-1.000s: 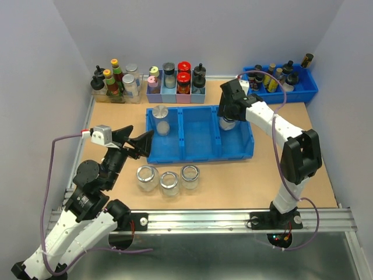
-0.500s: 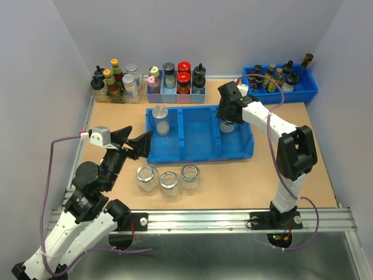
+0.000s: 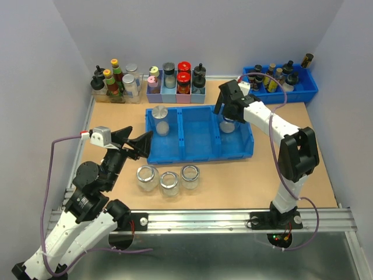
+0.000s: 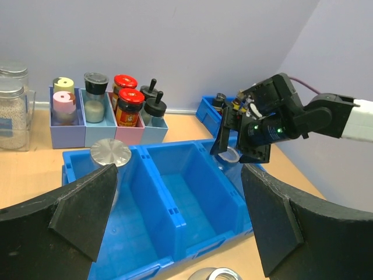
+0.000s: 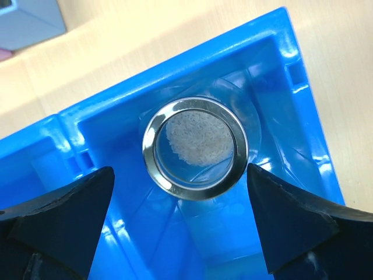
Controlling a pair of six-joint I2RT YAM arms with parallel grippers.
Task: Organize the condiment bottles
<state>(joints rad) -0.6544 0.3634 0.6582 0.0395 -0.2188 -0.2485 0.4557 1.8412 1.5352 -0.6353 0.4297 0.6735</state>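
Wooden table (image 3: 233, 182) — blue tray (image 3: 201, 156), three jars (image 3: 169, 182)

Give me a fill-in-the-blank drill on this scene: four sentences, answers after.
1. In front of the tray, ___ open jars stand on the table.
2. The lidded jar sits in the tray's ___ compartment.
3. The tray's ___ compartment is empty.
4. The right hand is open above a lidless jar in the ___ compartment.
Answers: three; left; middle; right.

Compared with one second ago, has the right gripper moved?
Yes, slightly. In the top view the right gripper has opened a little wider, still over the jar in the blue bin's right compartment.
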